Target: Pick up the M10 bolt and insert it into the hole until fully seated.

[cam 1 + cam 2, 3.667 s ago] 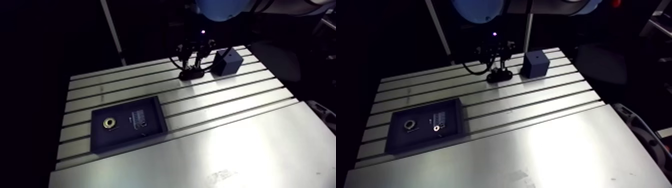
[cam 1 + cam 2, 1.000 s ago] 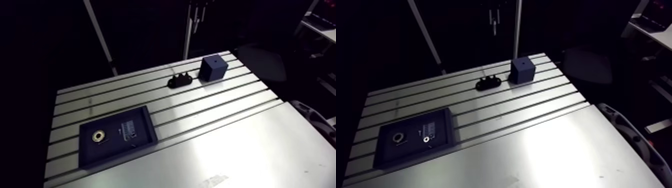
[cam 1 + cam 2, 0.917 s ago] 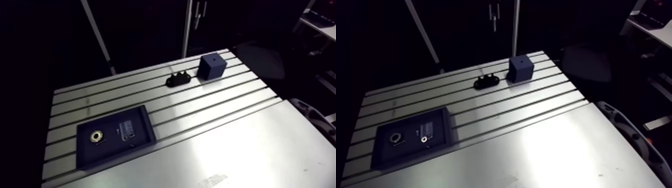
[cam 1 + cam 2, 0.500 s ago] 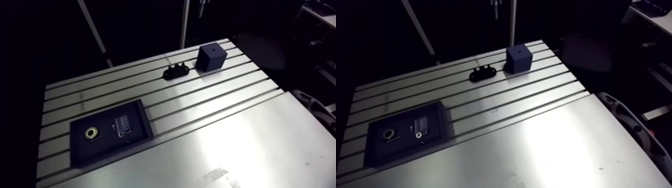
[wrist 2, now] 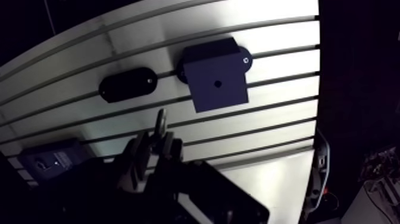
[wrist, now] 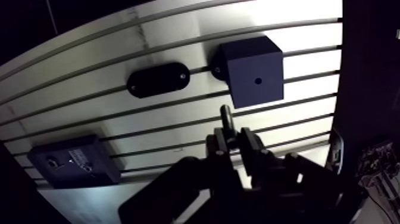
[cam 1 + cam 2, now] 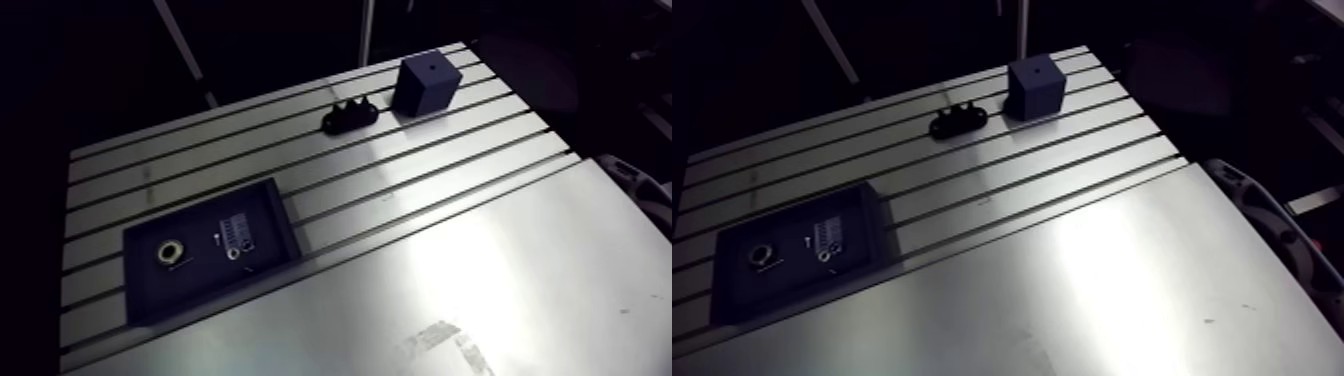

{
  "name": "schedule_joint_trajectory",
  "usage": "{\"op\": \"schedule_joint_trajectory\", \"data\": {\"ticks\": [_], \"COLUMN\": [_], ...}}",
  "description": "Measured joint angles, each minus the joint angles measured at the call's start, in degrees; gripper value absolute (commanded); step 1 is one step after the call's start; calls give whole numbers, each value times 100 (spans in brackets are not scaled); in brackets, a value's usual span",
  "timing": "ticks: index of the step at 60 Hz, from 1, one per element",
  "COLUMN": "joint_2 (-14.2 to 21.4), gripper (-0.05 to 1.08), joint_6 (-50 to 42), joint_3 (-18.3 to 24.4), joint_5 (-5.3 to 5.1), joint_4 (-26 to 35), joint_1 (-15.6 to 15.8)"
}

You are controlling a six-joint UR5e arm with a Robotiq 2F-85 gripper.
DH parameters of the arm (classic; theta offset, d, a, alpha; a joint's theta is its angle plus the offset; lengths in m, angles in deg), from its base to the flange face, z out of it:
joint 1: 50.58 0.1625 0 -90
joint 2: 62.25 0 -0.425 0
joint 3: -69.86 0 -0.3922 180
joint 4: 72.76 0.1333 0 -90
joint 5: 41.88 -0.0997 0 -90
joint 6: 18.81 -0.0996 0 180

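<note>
At upper right of the arm view sits the blue block (image 7: 427,82); our gripper (image 6: 231,140), earlier at the black holder (image 7: 350,117), now hangs raised pinching the M10 bolt (image 6: 225,119), leaving insertion into the hole (image 6: 257,80).

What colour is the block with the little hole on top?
The block is dark blue; the arm view shows it best.

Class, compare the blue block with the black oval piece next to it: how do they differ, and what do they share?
The blue block is a tall cube; the black oval piece is low and long. The block's top has one central hole; the oval piece shows two small marks near its ends. Both sit on the slotted table, apart.
</note>
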Motion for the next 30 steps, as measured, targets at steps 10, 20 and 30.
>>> {"op": "schedule_joint_trajectory", "data": {"ticks": [10,20,30], "joint_2": [-64,-136,-181], "gripper": [108,108,108], "joint_6": [-4,1,5], "joint_3": [49,68,70], "joint_5": [10,11,1], "joint_4": [-27,-24,-12], "joint_1": [-13,-72,-160]}}
